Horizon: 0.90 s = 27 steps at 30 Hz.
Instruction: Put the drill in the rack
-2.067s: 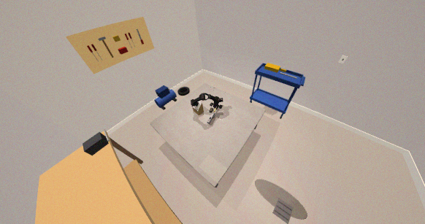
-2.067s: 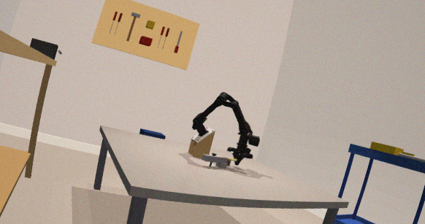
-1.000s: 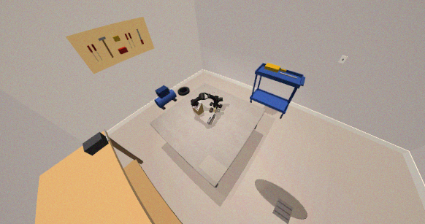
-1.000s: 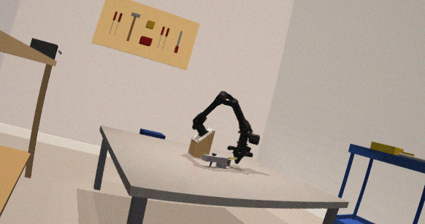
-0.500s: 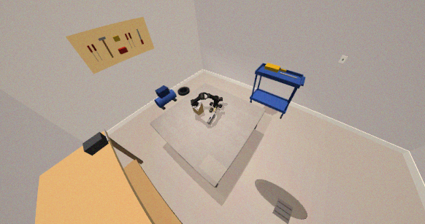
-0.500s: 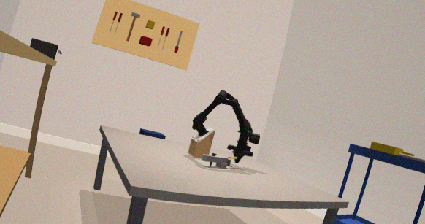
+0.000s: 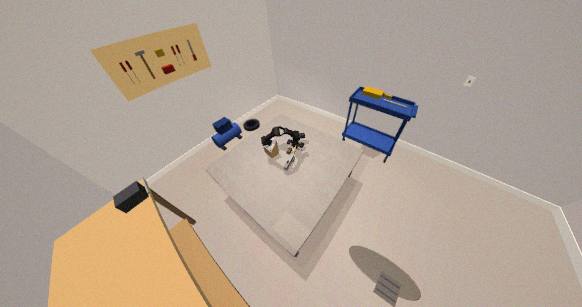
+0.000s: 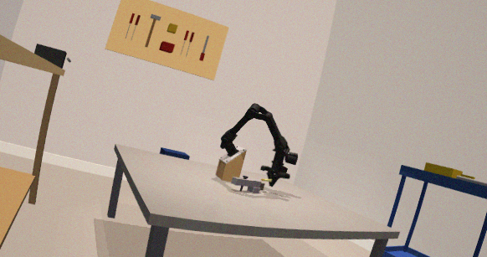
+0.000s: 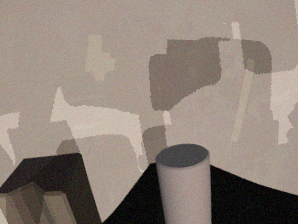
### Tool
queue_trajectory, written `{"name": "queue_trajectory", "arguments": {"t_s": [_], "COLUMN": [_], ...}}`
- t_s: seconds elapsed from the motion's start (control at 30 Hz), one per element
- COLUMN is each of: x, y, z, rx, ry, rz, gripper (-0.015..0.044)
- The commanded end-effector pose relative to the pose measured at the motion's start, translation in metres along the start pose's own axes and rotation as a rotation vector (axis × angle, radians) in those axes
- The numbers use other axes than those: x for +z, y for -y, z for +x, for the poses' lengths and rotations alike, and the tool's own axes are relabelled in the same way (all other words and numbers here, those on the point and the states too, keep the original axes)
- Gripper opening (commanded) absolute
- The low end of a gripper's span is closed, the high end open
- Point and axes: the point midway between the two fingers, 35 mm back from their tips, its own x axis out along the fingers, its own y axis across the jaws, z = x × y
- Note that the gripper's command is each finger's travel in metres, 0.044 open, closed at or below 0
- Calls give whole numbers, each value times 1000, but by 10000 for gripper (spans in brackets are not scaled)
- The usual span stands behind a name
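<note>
1 gray table [image 7: 265, 194] [image 8: 201, 208], pale walls

Grey table [image 7: 270, 194] [image 8: 201, 208] — wooden block [image 7: 271, 149] [image 8: 233, 167] on top.

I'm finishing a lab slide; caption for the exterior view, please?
Black robot arm bends over a grey worktable, below a wall board of tools.

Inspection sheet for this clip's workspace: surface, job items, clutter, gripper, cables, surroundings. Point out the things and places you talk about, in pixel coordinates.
Surface: grey table [image 7: 260, 184] [image 8: 188, 200], shadowed near the arm.
Job's things: grey fixture [image 7: 289, 162] [image 8: 248, 183] and tan block [image 7: 271, 150] [image 8: 233, 168] on the table; key, drill and rack not told apart.
Clutter: on the table, nothing seen.
Tool: shut on an unidentified part, low beside a yellow piece [image 8: 266, 180].
Cables: nothing seen.
Surroundings: blue cart [image 7: 411, 110] [image 8: 435, 182], tool board [image 7: 112, 54] [image 8: 117, 37] on the wall.
</note>
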Motion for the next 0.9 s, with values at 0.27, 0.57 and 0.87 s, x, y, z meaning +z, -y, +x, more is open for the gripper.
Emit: {"name": "queue_trajectory", "arguments": {"t_s": [0.27,0.57,0.87], "x": [0,-1,-1], "y": [1,1,1], "z": [-5,-7,-9], "rx": [-2,-2,-2], "ry": [7,7,7], "rz": [8,8,8], "gripper": [0,0,0]}}
